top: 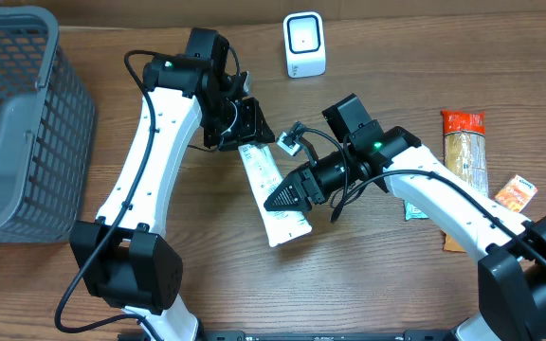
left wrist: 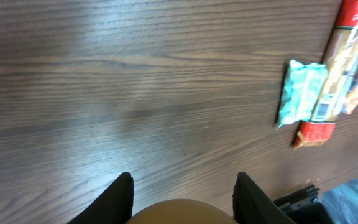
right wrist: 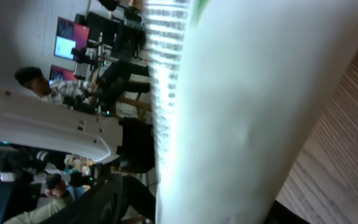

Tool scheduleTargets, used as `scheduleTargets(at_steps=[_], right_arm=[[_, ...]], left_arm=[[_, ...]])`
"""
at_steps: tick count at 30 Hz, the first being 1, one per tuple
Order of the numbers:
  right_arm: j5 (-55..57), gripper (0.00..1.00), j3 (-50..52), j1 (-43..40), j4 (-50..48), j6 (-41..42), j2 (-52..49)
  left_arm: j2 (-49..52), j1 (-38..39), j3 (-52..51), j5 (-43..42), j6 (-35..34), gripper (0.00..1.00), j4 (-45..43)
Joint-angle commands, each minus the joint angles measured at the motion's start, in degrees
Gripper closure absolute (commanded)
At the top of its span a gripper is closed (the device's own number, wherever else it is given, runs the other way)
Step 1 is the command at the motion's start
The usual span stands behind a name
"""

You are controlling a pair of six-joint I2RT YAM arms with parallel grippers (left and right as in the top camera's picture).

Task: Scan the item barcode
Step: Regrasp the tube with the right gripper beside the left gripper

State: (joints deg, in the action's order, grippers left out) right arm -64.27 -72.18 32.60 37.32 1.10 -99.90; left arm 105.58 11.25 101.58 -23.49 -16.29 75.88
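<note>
the left pincer (top: 245,140) holds the top end of the long white packet (top: 262,169) near the middle of the brown wood surface (top: 387,57), likely so its barcode can be turned to the small white scanner (top: 304,44) at the back. the right pincer (top: 283,197) sits at the packet's middle, maybe to take it; i cannot tell if it grips. the packet looks rounded, smooth and shiny

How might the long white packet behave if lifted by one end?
Probably fairly stiff: the long white packet looks straight with the left pincer gripping one end. Likely light, though thick and rounded; may roll. Its smooth wrap might slip.
</note>
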Motion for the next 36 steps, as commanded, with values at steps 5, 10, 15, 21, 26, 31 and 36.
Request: scheduleTargets(at_steps=[5, 10, 15, 21, 26, 31, 36], right_arm=[[-0.3, 0.52, 0.2, 1.1, -2.8, 5.5, 1.5], [1.5, 0.62, 0.2, 1.1, -2.9, 7.1, 1.5], [1.5, 0.44, 0.2, 1.1, -6.6, 8.3, 1.5], [4.6, 0.40, 0.2, 1.0, -14.6, 15.1, 1.5], [6.2, 0.40, 0.2, 1.0, -17.6, 16.7, 1.5], [7.7, 0.50, 0.2, 0.9, -18.2, 17.4, 1.5], [7.7, 0.59, 0.2, 0.7, -18.1, 17.4, 1.5]], left_arm=[[0.0, 0.2, 4.4, -4.0, -0.4, 0.93, -0.5], [0.0, 0.2, 4.5, -4.0, -0.4, 0.93, -0.5], [0.0, 0.2, 4.5, -4.0, -0.4, 0.94, -0.2], [0.0, 0.3, 4.5, -4.5, -0.4, 0.94, 0.4], [0.0, 0.3, 4.6, -5.1, -0.4, 0.95, 0.9], [0.0, 0.3, 4.9, -5.0, -0.1, 0.96, 0.7], [0.0, 0.3, 5.3, -4.6, 0.0, 0.95, 0.3]])
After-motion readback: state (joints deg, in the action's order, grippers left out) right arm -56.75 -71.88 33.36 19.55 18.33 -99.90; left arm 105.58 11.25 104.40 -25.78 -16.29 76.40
